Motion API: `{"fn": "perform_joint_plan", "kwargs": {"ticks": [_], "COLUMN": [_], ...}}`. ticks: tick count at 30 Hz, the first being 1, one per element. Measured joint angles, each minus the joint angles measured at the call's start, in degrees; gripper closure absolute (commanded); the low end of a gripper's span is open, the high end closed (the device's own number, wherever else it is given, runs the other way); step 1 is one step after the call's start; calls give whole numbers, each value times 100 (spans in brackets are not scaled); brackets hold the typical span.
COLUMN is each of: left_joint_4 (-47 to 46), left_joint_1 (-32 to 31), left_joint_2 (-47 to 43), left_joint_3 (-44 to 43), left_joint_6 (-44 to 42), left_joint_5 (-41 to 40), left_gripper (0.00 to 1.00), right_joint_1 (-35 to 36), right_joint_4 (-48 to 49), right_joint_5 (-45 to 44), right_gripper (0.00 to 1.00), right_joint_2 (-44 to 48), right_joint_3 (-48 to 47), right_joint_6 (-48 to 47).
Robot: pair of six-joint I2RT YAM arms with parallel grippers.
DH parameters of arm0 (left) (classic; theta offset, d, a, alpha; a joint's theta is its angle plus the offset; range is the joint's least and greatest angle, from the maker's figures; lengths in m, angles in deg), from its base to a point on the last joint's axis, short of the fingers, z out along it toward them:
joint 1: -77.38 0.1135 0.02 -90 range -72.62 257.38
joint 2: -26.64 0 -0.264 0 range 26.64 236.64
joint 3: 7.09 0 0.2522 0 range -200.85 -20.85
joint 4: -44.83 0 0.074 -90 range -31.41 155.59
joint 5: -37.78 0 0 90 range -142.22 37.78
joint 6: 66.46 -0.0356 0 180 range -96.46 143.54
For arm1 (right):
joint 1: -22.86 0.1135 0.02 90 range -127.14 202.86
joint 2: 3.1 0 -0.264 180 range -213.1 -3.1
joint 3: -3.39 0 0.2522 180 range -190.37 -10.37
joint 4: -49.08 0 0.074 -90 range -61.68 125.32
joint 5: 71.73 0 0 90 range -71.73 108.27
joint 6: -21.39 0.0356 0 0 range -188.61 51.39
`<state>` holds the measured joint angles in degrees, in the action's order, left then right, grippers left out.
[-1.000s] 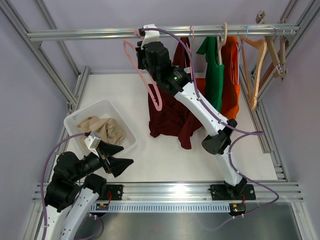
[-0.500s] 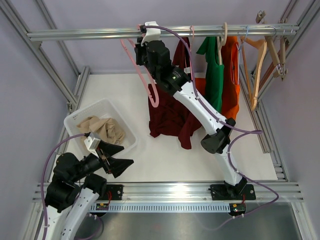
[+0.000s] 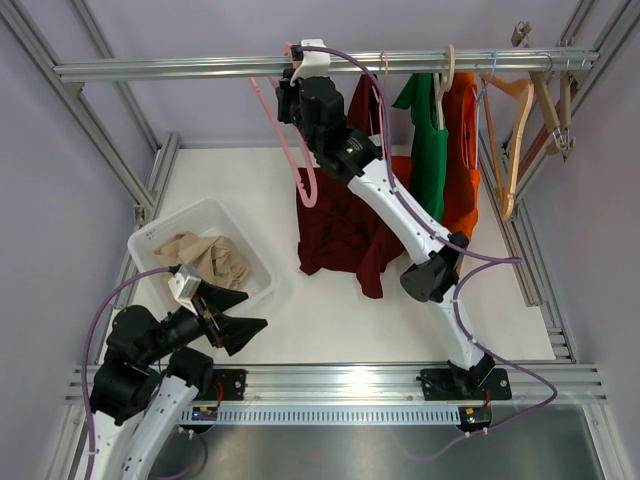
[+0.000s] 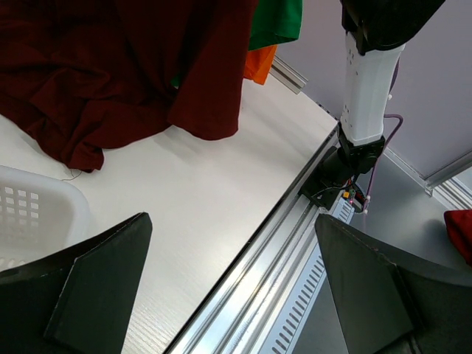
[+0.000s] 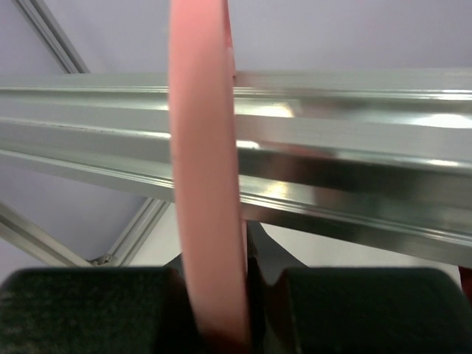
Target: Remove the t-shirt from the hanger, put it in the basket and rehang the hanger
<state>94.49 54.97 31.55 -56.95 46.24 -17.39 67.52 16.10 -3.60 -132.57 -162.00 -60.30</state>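
Nearby, the left gripper [image 3: 252, 310] hangs with its jaws wide apart. Beyond it, the dark red t-shirt [image 3: 338, 235] lies heaped on the table [image 3: 330, 325]. It looks soft, light and limp, and is probably best pinched at a thick fold. Farthest off, the right gripper [image 3: 298, 86] is clamped on the stiff, bare pink hanger [image 5: 206, 184] at the rail [image 3: 170, 69].

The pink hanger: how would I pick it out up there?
Find the metal rail across the top. Left of the hanging shirts, the right gripper grips the pink hanger. It is thin, pink and empty, unlike the wooden hangers farther right.
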Motion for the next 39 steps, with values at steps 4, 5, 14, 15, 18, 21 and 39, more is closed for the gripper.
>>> {"fn": "perform_joint_plan", "kwargs": {"ticks": [4,5,14,15,18,21,39], "left_joint_4": [0,0,0,0,0,-2,-2], "left_joint_1": [0,0,0,0,0,0,0], "left_joint_2": [0,0,0,0,0,0,-44], "left_joint_3": [0,0,0,0,0,0,13], "left_joint_6": [0,0,0,2,0,2,2], "left_joint_5": [0,0,0,0,0,0,9], "left_gripper": [1,1,1,1,1,1,1], "right_joint_1": [0,0,48,68,155,251,267], "right_joint_4": [142,166,275,280,278,315,376], "right_joint_5": [17,35,197,208,267,352,511], "right_gripper": [100,100,100,100,100,100,51], "right_joint_2": [-94,-103,-107,-107,-107,-125,-114], "right_joint_3": [-50,-50,-15,-15,-15,-7,205], "right_joint_6": [94,127,251,251,256,260,470]}}
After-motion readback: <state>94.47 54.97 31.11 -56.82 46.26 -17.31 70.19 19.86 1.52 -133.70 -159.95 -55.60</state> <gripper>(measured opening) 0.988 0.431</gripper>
